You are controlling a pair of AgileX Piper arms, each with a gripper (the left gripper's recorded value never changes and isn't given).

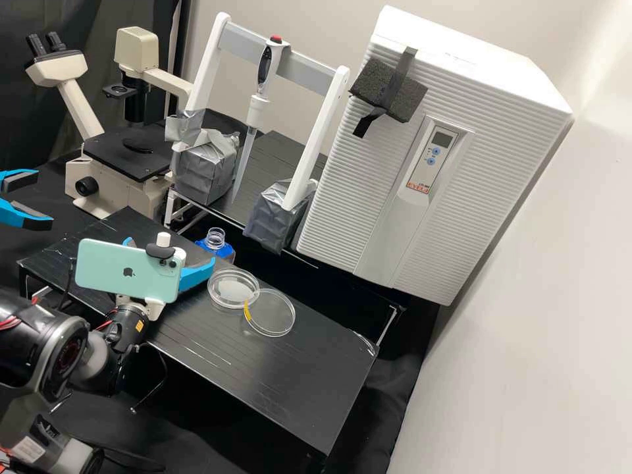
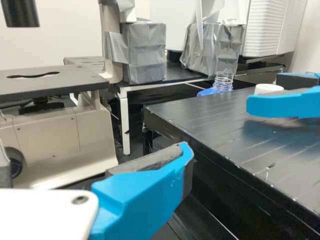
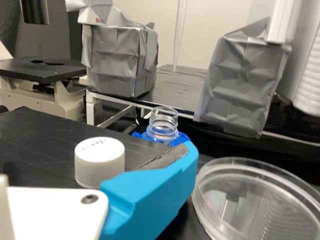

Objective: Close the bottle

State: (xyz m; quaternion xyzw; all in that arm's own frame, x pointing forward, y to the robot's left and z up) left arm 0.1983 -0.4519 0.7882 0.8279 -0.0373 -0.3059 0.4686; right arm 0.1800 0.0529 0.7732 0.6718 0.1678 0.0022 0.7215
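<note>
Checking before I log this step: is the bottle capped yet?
Not capped. The bottle shows a bare threaded neck with an open mouth, and the white cap stands apart from it.

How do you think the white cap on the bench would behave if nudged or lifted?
The cap looks small and plastic, so probably light and stiff. Standing flat on the bench, it should slide rather than roll unless tipped over.
</note>
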